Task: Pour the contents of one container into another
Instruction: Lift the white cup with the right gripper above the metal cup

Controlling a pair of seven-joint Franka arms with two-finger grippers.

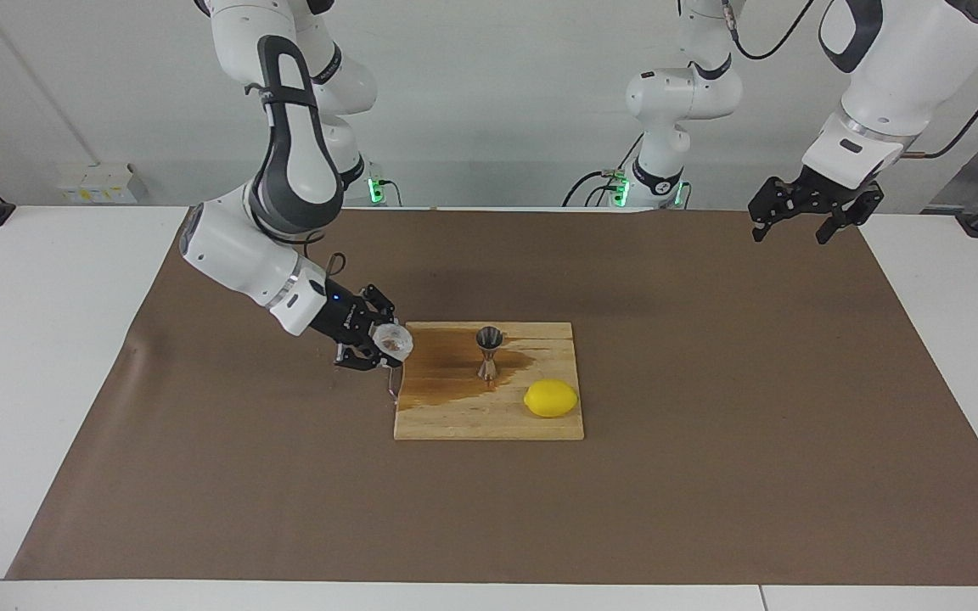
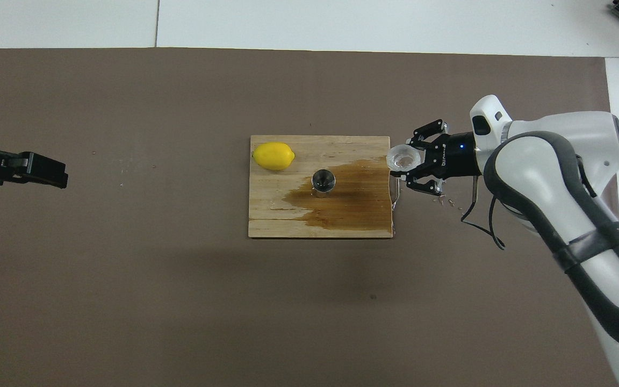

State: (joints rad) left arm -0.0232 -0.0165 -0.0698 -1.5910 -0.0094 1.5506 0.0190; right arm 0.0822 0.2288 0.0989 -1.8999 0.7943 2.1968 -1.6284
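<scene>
Brown mat (image 1: 710, 424): one board (image 1: 489, 420), jigger (image 1: 489, 350), lemon (image 1: 551, 398); right gripper (image 1: 380, 344) clamps cup (image 1: 392, 339); left gripper (image 1: 813, 214) wide.

Yellow lemon (image 1: 551, 398); steel jigger (image 1: 489, 350); translucent white cup (image 1: 392, 340); brown-stained pale wooden board (image 1: 489, 424); brown mat (image 1: 710, 475).

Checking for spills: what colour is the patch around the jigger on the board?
Dark brown stain; clearest in the overhead view.

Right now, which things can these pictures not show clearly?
- Contents of the plastic cup held by the right gripper: too small, both views.
- Fill of the jigger: bowl too dark, overhead view.
- Board handle: partly covered by the gripper, overhead view.
</scene>
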